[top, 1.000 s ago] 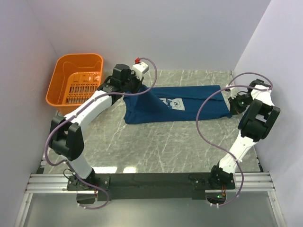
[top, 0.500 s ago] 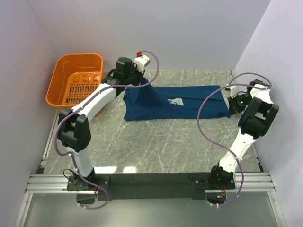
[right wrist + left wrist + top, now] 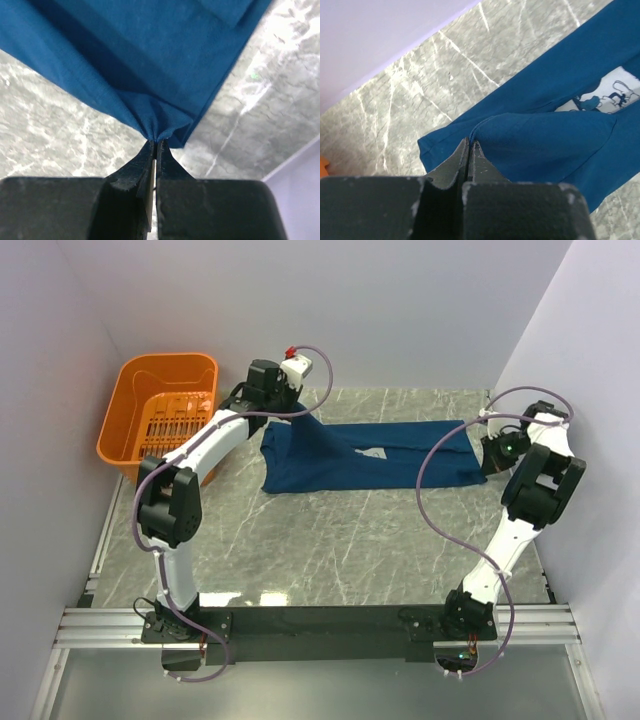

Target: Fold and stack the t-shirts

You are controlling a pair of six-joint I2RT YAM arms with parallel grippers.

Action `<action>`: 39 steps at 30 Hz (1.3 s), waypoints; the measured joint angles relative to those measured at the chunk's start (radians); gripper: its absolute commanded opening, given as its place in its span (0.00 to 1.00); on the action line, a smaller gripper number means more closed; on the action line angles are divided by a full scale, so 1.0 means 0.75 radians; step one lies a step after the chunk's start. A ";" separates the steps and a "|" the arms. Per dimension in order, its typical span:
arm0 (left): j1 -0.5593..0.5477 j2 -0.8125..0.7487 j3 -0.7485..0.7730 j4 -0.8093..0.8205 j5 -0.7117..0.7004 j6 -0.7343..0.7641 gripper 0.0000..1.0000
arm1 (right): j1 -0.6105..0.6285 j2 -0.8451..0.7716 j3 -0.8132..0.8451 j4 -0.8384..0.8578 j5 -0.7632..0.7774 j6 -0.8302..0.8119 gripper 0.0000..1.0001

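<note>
Top external view, starting nearest you: both arm bases are bolted to the black bar (image 3: 320,621) along the near edge of the grey veined marble bench (image 3: 330,550), and purple cables (image 3: 437,525) loop up along each arm. Further out, the dark blue cotton t-shirt (image 3: 330,468) lies lengthwise across the far half of the bench, stretched between your two hands. Your right hand (image 3: 487,454) is at the shirt's right end, near the right wall. In the right wrist view its fingers are pressed together on a bunched corner of blue cloth, and the fabric fans away from the tips. Your left hand (image 3: 292,408) is at the shirt's left end, near the bench's far edge. Its fingers are pinched together on a fold of the shirt and hold it above the bench, so the cloth rises like a tent from the flat part up to the tips. In the left wrist view that raised flap drapes over the small white-and-grey cartoon print (image 3: 600,97), so you see only part of it. The rest of the shirt lies flat on the marble, its near edge roughly straight. To the left of the left hand, at the far left corner, stands the orange plastic slatted basket (image 3: 165,359), apart from the shirt. Behind everything is the pale lilac wall (image 3: 400,310)
</note>
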 measured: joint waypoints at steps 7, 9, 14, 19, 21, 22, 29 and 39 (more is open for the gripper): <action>0.011 0.005 -0.001 -0.001 -0.017 -0.016 0.01 | 0.042 0.058 0.027 0.017 -0.003 0.098 0.00; 0.013 0.005 -0.002 -0.001 -0.017 -0.019 0.01 | 0.049 0.069 0.034 0.028 0.003 0.127 0.00; 0.019 0.011 -0.002 0.002 -0.016 -0.023 0.01 | 0.056 0.088 0.076 0.061 0.020 0.198 0.00; 0.023 0.046 -0.002 0.016 -0.016 -0.023 0.01 | 0.056 0.089 0.078 0.087 0.024 0.253 0.00; 0.026 0.063 -0.001 0.019 -0.016 -0.024 0.01 | 0.056 0.089 0.078 0.101 0.024 0.274 0.00; 0.027 0.069 -0.001 0.018 -0.016 -0.024 0.01 | 0.056 0.089 0.078 0.109 0.024 0.286 0.00; 0.032 0.095 0.009 0.018 -0.016 -0.026 0.01 | 0.056 0.120 0.078 0.161 0.033 0.359 0.00; 0.037 0.118 0.045 0.019 -0.016 -0.026 0.01 | 0.056 0.137 0.083 0.202 0.051 0.457 0.00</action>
